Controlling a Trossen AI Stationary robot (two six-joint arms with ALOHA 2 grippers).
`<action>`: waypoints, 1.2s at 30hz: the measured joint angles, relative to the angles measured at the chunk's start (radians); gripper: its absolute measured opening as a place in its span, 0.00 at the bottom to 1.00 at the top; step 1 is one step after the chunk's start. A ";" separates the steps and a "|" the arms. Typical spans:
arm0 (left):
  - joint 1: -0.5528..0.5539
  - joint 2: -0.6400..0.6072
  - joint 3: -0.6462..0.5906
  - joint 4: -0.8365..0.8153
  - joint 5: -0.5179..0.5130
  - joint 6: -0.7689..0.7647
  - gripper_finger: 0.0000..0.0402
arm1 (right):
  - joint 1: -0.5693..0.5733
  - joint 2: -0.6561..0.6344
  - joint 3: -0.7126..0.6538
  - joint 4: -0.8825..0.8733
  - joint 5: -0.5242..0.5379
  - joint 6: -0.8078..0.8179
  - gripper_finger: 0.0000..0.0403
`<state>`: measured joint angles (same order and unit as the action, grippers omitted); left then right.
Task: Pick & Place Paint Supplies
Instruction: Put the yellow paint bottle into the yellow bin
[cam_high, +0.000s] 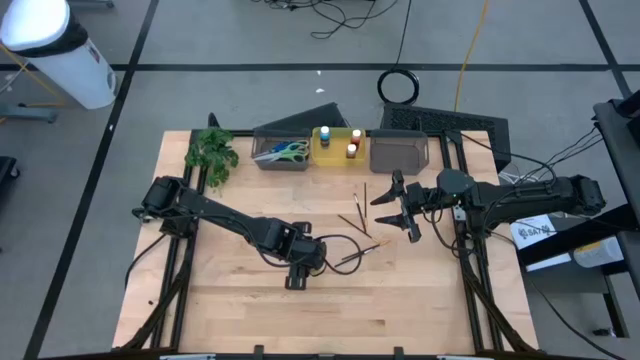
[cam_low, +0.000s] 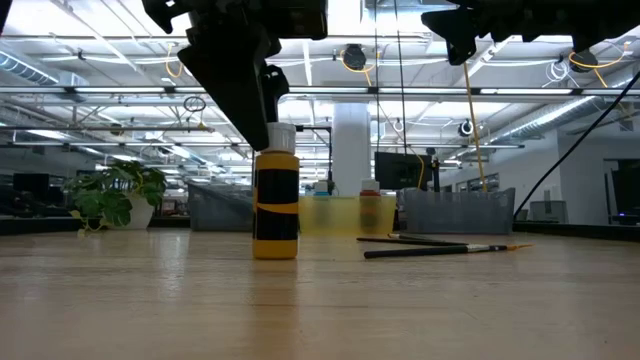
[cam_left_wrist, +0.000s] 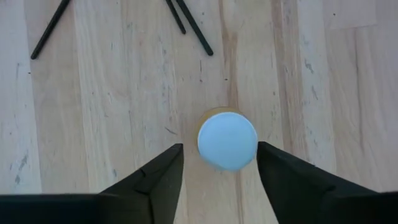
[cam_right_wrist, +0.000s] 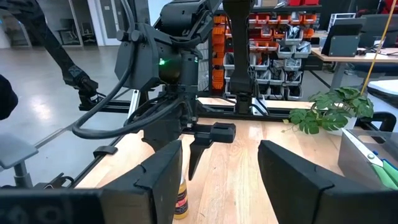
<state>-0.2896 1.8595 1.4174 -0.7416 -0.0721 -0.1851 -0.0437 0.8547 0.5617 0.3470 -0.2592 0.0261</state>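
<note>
A yellow-orange paint bottle (cam_low: 276, 205) with a dark label and a white cap (cam_left_wrist: 227, 140) stands upright on the table. My left gripper (cam_left_wrist: 219, 149) is open and comes down from above. Its fingers stand on either side of the cap, and a gap shows at least on one side. In the high view the left gripper (cam_high: 299, 268) hides the bottle. Thin dark brushes (cam_high: 352, 222) lie on the wood beyond it. My right gripper (cam_high: 398, 215) is open and hovers near the table's right side. Three bottles (cam_high: 352, 148) stand in the yellow bin, and scissors (cam_high: 285, 152) lie in a grey bin.
Along the far edge sit a grey bin (cam_high: 262, 160), the yellow bin (cam_high: 336, 158) and another grey bin (cam_high: 400, 152), with a leafy plant (cam_high: 212, 155) to their left. One brush (cam_high: 358, 257) lies just right of the left gripper. Bare wood runs along the near edge.
</note>
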 joint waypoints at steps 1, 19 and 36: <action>0.000 0.000 0.000 0.005 0.000 0.000 0.52 | 0.000 0.000 0.000 0.000 0.000 0.000 0.49; 0.000 0.000 0.000 0.034 -0.007 0.033 0.47 | 0.000 0.000 0.000 0.000 0.000 0.000 0.49; 0.000 -0.003 0.001 0.035 -0.022 0.047 0.31 | 0.000 0.000 0.001 -0.023 0.000 0.000 0.49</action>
<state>-0.2898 1.8563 1.4185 -0.7063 -0.0942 -0.1383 -0.0441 0.8551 0.5629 0.3241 -0.2589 0.0264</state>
